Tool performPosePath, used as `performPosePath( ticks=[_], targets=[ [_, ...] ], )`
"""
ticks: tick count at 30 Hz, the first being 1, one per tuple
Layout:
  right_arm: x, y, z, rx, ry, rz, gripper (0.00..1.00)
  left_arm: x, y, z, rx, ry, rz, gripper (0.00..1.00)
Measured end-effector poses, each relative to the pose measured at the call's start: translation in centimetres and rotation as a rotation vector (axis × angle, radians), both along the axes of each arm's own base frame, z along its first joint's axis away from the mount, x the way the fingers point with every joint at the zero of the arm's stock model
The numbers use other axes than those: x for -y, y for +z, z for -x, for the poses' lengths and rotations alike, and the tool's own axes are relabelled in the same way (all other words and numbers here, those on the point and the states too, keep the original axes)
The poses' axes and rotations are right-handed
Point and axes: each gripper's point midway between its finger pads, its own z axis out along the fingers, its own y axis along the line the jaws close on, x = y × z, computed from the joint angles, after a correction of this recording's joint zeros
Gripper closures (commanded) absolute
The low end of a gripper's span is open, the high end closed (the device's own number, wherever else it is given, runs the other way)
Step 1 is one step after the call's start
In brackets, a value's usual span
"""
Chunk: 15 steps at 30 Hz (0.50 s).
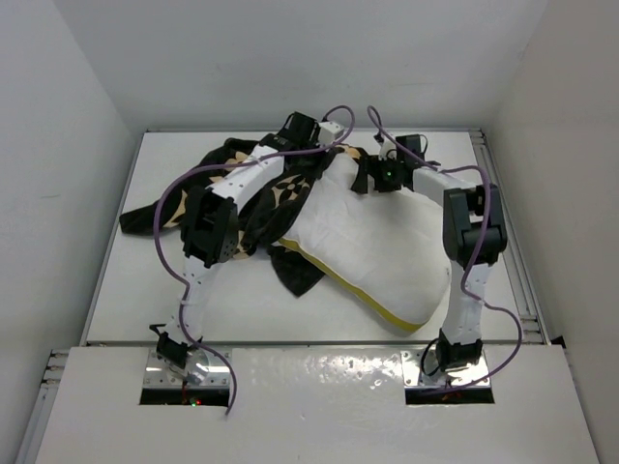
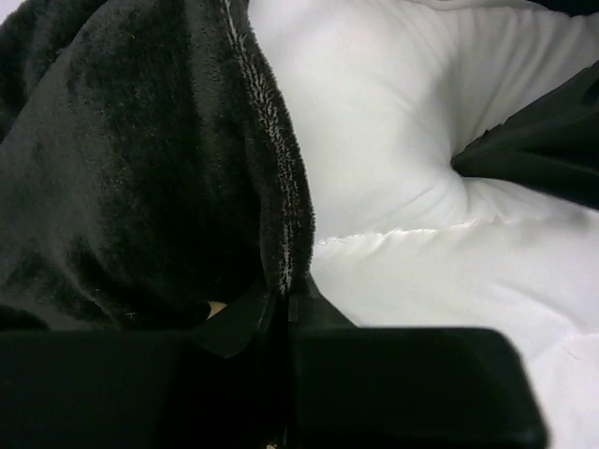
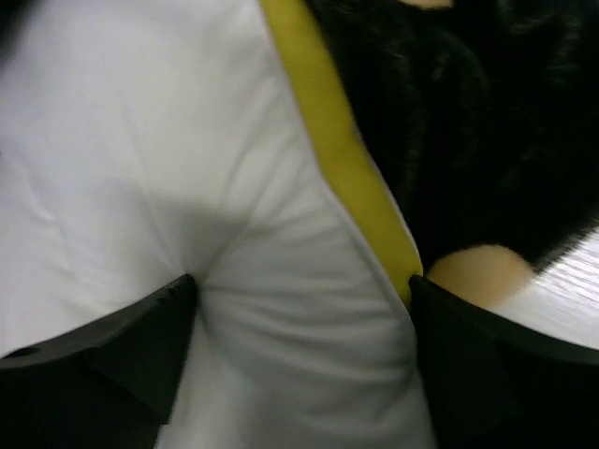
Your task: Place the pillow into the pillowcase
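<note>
L fingers (image 2: 241, 325) pinch pillowcase (image 2: 122, 168); R fingers (image 3: 112, 351) wide astride pillow (image 3: 140, 140).

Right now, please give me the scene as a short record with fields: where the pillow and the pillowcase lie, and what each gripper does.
pillow: lying on the table, mostly uncovered
pillowcase: crumpled at the pillow's left, its edge overlapping the pillow
left gripper: shut on the pillowcase's stitched edge
right gripper: open, fingers on either side of a pillow bulge, beside the yellow piping
task state: pillow not yet inside the pillowcase
</note>
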Motion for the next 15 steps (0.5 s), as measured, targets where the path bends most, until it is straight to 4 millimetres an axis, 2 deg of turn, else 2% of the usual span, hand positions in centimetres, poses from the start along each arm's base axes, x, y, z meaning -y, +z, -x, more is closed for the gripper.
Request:
performPosePath(
  ticks=[1, 2, 3, 6, 9, 11, 15],
  targets=[
    [-0.3, 0.0, 0.1, 0.002, 0.023, -0.015, 0.23, 0.0, 0.0, 0.0, 0.000, -0.002, 0.001, 1.00],
    [-0.7, 0.2, 0.2, 0.009, 0.043, -0.032, 0.35, 0.0, 0.0, 0.1, -0.002, -0.004, -0.001, 1.00],
    [-1.0, 0.6, 0.3, 0.023, 0.061, -0.042, 0.59, 0.0, 0.0, 0.2, -0.006, -0.006, -0.003, 1.00],
    [-1.9, 1.0, 1.8, 0.037, 0.095, -0.067, 0.98, 0.0, 0.3, 0.6, -0.024, -0.020, 0.001, 1.00],
    [-3.1, 2.2, 4.2, 0.077, 0.126, -0.069, 1.00, 0.1, 0.7, 1.3, -0.051, -0.039, 0.006, 1.00],
    [-4.4, 3.5, 6.8, 0.104, 0.151, -0.078, 1.00, 0.4, 1.3, 1.9, -0.068, -0.061, 0.018, 1.00],
    [-7.9, 6.9, 11.5, 0.203, 0.214, -0.135, 1.00, 1.9, 4.0, 2.6, -0.056, -0.156, 0.081, 1.00]
  ],
)
